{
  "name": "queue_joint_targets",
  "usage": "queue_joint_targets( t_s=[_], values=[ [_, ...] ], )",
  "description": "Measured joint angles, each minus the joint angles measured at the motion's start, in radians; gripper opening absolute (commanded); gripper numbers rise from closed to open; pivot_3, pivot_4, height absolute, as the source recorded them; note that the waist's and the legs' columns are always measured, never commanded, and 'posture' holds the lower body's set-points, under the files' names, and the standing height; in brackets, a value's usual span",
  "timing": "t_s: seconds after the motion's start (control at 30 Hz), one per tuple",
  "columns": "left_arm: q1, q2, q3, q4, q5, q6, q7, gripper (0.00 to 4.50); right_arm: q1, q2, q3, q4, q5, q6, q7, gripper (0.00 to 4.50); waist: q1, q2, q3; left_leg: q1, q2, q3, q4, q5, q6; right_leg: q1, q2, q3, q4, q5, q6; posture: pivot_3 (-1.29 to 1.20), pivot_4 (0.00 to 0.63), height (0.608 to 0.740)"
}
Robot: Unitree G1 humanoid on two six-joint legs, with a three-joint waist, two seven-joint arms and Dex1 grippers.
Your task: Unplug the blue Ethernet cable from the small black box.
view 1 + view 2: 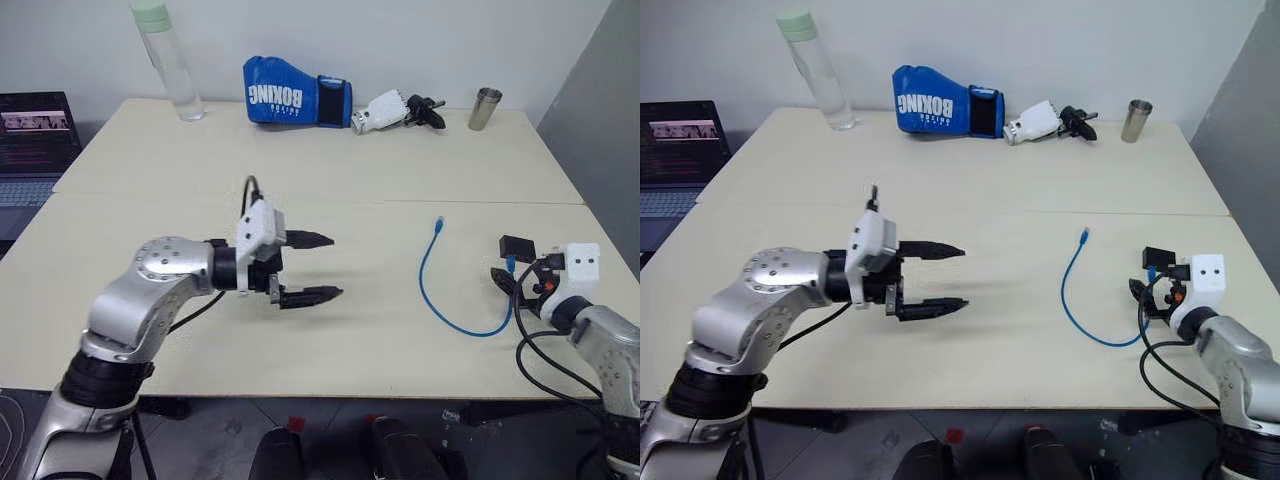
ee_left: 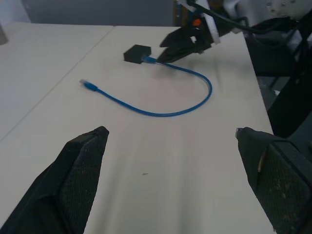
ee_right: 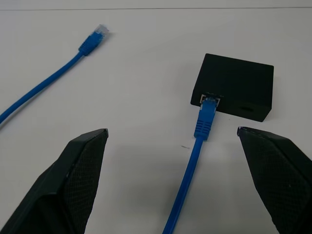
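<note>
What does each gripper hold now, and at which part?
Nothing. The left gripper and the right gripper are both open and empty; the blue Ethernet cable lies untouched.

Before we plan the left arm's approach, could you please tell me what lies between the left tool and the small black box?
In the left eye view, bare table and the blue Ethernet cable loop separate the left tool from the small black box.

Cream table [image 1: 330, 190], blue Ethernet cable [image 1: 440, 300], small black box [image 1: 517, 246], boxing glove [image 1: 295, 92], bottle [image 1: 168, 60], cup [image 1: 485, 108]
</note>
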Motion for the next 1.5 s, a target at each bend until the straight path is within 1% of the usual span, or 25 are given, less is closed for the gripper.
queue_joint_targets(
  t_s=[0.23, 0.3, 0.33, 0.57, 0.6, 0.67, 0.73, 0.8, 0.87, 0.9, 0.97, 1.1, 1.17, 1.2, 1.23, 1.37, 1.4, 1.5],
  values=[
    [-0.059, -0.058, -0.052, 0.059, 0.055, -0.059, -0.04, 4.45, -0.063, 0.032, 0.027, 0.14, -0.078, -0.072, -0.067, 4.5, 0.0, 0.0, 0.0, 0.0, 0.0, 0.0, 0.0, 0.0, 0.0, 0.0, 0.0, 0.0, 0.0, 0.0, 0.0, 0.0, 0.15, 0.74],
    [-0.06, -0.068, -0.054, 0.068, 0.061, -0.062, -0.043, 4.5, -0.08, 0.041, 0.028, 0.165, -0.085, -0.075, -0.074, 4.14, -0.001, 0.0, 0.0, 0.0, 0.0, 0.0, 0.0, 0.0, 0.0, 0.0, 0.0, 0.0, 0.0, 0.0, 0.0, 0.0, 0.15, 0.74],
    [-0.06, -0.068, -0.054, 0.073, 0.063, -0.062, -0.047, 4.5, -0.085, 0.043, 0.028, 0.172, -0.085, -0.076, -0.076, 4.08, -0.001, 0.0, 0.0, 0.0, 0.0, 0.0, 0.0, 0.0, 0.0, 0.0, 0.0, 0.0, 0.001, 0.0, 0.0, 0.0, 0.15, 0.74],
    [-0.061, -0.076, -0.054, 0.082, 0.077, -0.076, -0.057, 4.5, -0.124, 0.069, 0.037, 0.208, -0.094, -0.087, -0.095, 2.48, 0.0, 0.001, 0.0, 0.0, 0.0, 0.0, 0.0, 0.0, 0.0, 0.0, 0.0, 0.0, 0.001, 0.0, 0.0, 0.0, 0.15, 0.74],
    [-0.061, -0.076, -0.054, 0.082, 0.077, -0.076, -0.057, 4.5, -0.126, 0.071, 0.038, 0.208, -0.095, -0.087, -0.097, 2.14, 0.0, 0.001, 0.0, 0.0, 0.0, 0.0, 0.0, 0.0, 0.0, 0.0, 0.0, 0.0, 0.001, 0.0, 0.0, 0.0, 0.15, 0.74],
    [-0.061, -0.076, -0.054, 0.082, 0.077, -0.077, -0.059, 4.5, -0.13, 0.076, 0.038, 0.21, -0.098, -0.087, -0.105, 1.69, 0.0, 0.001, 0.0, 0.0, 0.0, 0.0, 0.0, 0.0, 0.0, 0.0, 0.0, 0.0, 0.001, 0.0, 0.0, 0.0, 0.15, 0.74],
    [-0.061, -0.076, -0.054, 0.082, 0.077, -0.077, -0.059, 4.5, -0.132, 0.078, 0.04, 0.21, -0.103, -0.087, -0.112, 1.12, 0.0, 0.001, 0.0, 0.0, 0.0, 0.0, 0.0, 0.0, 0.0, 0.0, 0.0, 0.0, 0.001, 0.0, 0.0, 0.0, 0.15, 0.74],
    [-0.061, -0.076, -0.054, 0.084, 0.077, -0.077, -0.059, 4.5, -0.132, 0.078, 0.04, 0.21, -0.104, -0.087, -0.114, 0.76, 0.0, 0.001, 0.0, 0.0, 0.0, 0.0, 0.0, 0.0, 0.0, 0.0, 0.0, 0.0, 0.001, 0.0, 0.0, 0.0, 0.15, 0.74],
    [-0.061, -0.076, -0.053, 0.092, 0.078, -0.078, -0.059, 4.5, -0.132, 0.078, 0.044, 0.209, -0.108, -0.09, -0.113, 0.24, 0.0, 0.001, 0.0, 0.0, 0.0, 0.0, 0.0, 0.0, 0.0, 0.0, 0.0, 0.0, 0.001, 0.0, 0.0, 0.0, 0.15, 0.74],
    [-0.061, -0.076, -0.053, 0.093, 0.078, -0.078, -0.058, 4.5, -0.132, 0.078, 0.046, 0.209, -0.111, -0.091, -0.113, 0.12, 0.0, 0.001, 0.0, 0.0, 0.0, 0.0, 0.0, 0.0, 0.0, 0.0, 0.0, 0.0, 0.001, 0.0, 0.0, 0.0, 0.15, 0.74],
    [-0.061, -0.076, -0.05, 0.1, 0.077, -0.078, -0.057, 4.5, -0.124, 0.066, 0.072, 0.196, -0.13, -0.101, -0.096, 0.12, 0.0, 0.001, 0.0, 0.0, 0.0, 0.0, 0.0, 0.0, 0.0, 0.0, 0.0, 0.0, 0.001, 0.0, 0.0, 0.0, 0.15, 0.74],
    [-0.051, -0.065, -0.008, 0.138, 0.075, -0.071, -0.037, 4.5, -0.115, -0.012, 0.222, 0.101, -0.192, -0.178, 0.017, 0.12, -0.008, 0.002, 0.0, 0.0, 0.0, 0.0, 0.0, 0.0, 0.0, -0.001, 0.0, 0.0, 0.001, 0.0, 0.0, 0.0, 0.15, 0.74],
    [-0.04, -0.051, 0.02, 0.17, 0.078, -0.066, -0.024, 4.5, -0.126, -0.083, 0.325, 0.064, -0.27, -0.297, 0.093, 0.12, -0.012, 0.002, 0.0, 0.0, 0.0, 0.0, -0.001, 0.0, 0.001, -0.001, 0.0, 0.0, 0.001, 0.0, 0.0, 0.0, 0.15, 0.74],
    [-0.035, -0.045, 0.029, 0.178, 0.077, -0.06, -0.021, 4.5, -0.132, -0.1, 0.352, 0.058, -0.291, -0.333, 0.113, 0.12, -0.013, 0.002, 0.0, 0.0, 0.0, 0.0, -0.001, 0.0, 0.001, -0.001, 0.0, 0.0, 0.001, 0.0, 0.0, 0.0, 0.15, 0.74],
    [-0.02, -0.027, 0.058, 0.209, 0.071, -0.045, -0.014, 4.5, -0.159, -0.135, 0.42, 0.048, -0.351, -0.442, 0.167, 0.12, -0.016, 0.002, 0.0, 0.0, 0.001, -0.001, 0.0, 0.0, 0.001, -0.001, 0.001, -0.001, 0.001, 0.0, 0.0, 0.0, 0.15, 0.74],
    [-0.007, -0.003, 0.111, 0.245, 0.039, 0.005, -0.016, 4.5, -0.263, -0.176, 0.569, 0.088, -0.479, -0.728, 0.277, 0.12, -0.017, 0.001, 0.001, -0.001, 0.001, 0.0, 0.001, 0.0, 0.001, -0.001, 0.0, -0.001, 0.001, 0.0, 0.0, 0.0, 0.15, 0.74],
    [-0.01, 0.002, 0.14, 0.257, 0.005, 0.052, -0.017, 4.5, -0.33, -0.181, 0.626, 0.124, -0.52, -0.856, 0.322, 0.12, -0.019, 0.002, 0.001, -0.001, 0.001, 0.0, 0.001, 0.0, 0.001, -0.001, 0.0, -0.001, 0.001, 0.0, 0.0, 0.0, 0.15, 0.74],
    [-0.029, 0.003, 0.194, 0.284, -0.079, 0.167, -0.016, 4.5, -0.449, -0.167, 0.691, 0.181, -0.559, -1.079, 0.384, 0.12, -0.021, 0.001, 0.001, -0.001, 0.001, -0.002, 0.001, 0.0, 0.001, -0.001, 0.0, -0.003, 0.001, 0.0, 0.0, 0.0, 0.15, 0.74]
  ],
)
